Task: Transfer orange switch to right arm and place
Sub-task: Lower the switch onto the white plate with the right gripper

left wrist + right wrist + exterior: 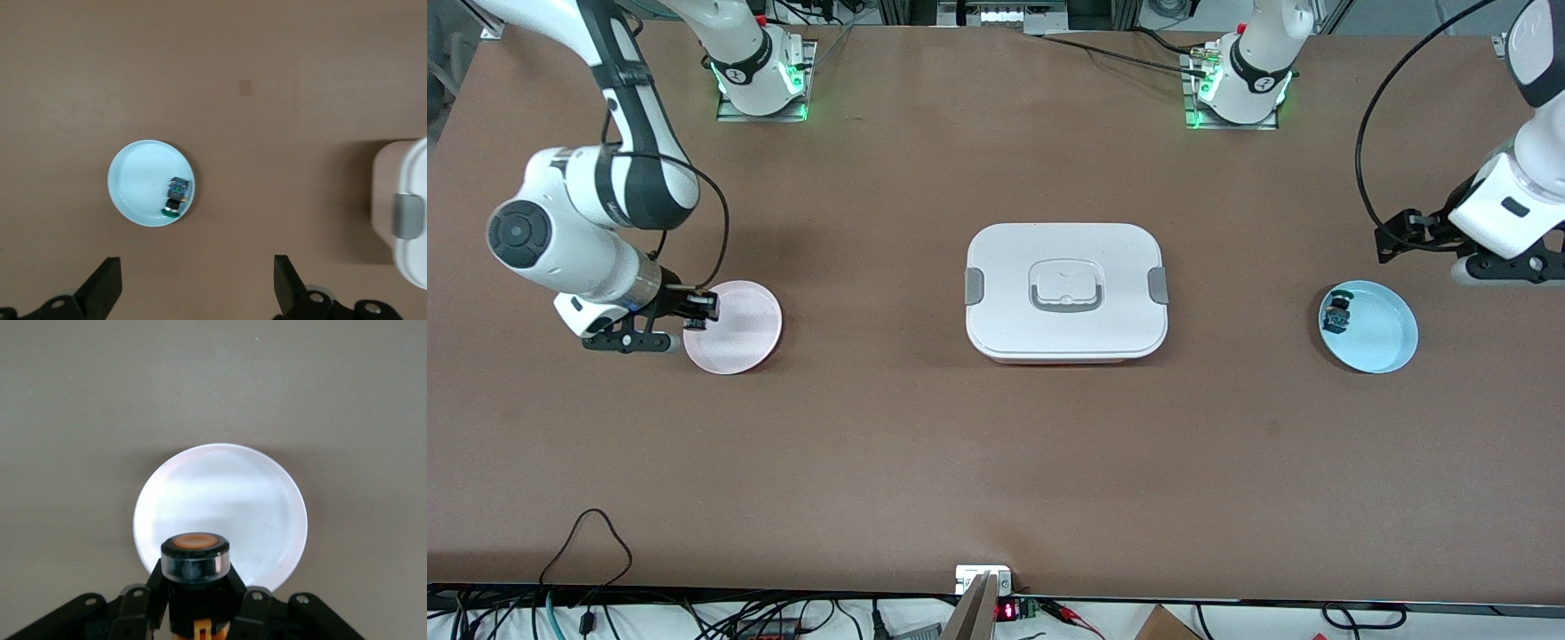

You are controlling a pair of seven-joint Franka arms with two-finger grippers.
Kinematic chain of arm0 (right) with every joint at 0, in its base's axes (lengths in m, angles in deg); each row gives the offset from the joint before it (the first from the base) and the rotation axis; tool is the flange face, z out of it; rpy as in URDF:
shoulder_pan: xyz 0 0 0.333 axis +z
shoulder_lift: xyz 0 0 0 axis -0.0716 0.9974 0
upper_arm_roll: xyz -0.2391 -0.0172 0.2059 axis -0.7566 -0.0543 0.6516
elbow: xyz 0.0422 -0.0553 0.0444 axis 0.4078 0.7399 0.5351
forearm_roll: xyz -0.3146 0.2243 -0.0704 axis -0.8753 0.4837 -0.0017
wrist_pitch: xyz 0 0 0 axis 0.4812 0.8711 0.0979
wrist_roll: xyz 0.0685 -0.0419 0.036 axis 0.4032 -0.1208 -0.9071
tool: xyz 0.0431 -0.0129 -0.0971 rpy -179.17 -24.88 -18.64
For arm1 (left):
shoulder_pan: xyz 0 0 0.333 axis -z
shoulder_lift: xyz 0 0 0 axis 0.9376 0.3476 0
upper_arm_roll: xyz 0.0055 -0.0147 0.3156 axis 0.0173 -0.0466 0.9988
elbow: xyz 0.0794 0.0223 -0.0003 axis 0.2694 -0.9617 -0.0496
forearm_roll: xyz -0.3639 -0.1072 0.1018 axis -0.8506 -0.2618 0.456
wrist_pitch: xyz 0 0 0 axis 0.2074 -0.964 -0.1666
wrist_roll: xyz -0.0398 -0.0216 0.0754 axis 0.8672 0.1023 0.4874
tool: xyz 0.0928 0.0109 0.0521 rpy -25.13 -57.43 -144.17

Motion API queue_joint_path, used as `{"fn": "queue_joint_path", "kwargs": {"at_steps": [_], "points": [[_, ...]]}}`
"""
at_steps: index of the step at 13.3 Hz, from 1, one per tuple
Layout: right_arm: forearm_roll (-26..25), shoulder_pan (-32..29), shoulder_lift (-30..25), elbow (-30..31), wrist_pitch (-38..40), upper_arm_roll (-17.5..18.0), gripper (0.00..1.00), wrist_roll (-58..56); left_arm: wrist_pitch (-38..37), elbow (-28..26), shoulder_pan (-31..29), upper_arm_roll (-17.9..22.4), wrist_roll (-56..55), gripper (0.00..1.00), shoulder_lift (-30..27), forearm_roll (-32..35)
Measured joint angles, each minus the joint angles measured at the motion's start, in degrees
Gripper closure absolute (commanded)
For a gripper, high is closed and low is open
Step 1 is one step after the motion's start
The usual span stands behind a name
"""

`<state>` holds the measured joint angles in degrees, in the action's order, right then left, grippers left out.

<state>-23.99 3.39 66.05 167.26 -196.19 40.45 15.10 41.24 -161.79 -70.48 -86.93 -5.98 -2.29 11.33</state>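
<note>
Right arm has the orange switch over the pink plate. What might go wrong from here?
1. The right gripper holds the small black orange-capped switch over the edge of the round pink plate, not its middle; released here, it may tip off onto the table.
2. The small switch may bounce or roll when dropped.

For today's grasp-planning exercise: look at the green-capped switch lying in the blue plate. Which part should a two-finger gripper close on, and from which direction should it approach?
Probably from straight above, closing across the black body of the green-capped switch. It lies on its side near the rim of the blue plate, cap pointing sideways, so the flat flanks of the body offer more purchase than the round cap. The left gripper hangs open, away from the plate.
</note>
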Motion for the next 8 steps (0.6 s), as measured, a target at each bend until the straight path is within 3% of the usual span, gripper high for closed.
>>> {"fn": "queue_joint_path", "kwargs": {"at_steps": [8], "points": [[-0.3, -0.7, 7.8, 4.3, -15.4, -0.1, 1.0, -0.1, -5.2, 6.2, -0.8, -0.1, 0.0, 0.0, 2.9, -2.5]]}}
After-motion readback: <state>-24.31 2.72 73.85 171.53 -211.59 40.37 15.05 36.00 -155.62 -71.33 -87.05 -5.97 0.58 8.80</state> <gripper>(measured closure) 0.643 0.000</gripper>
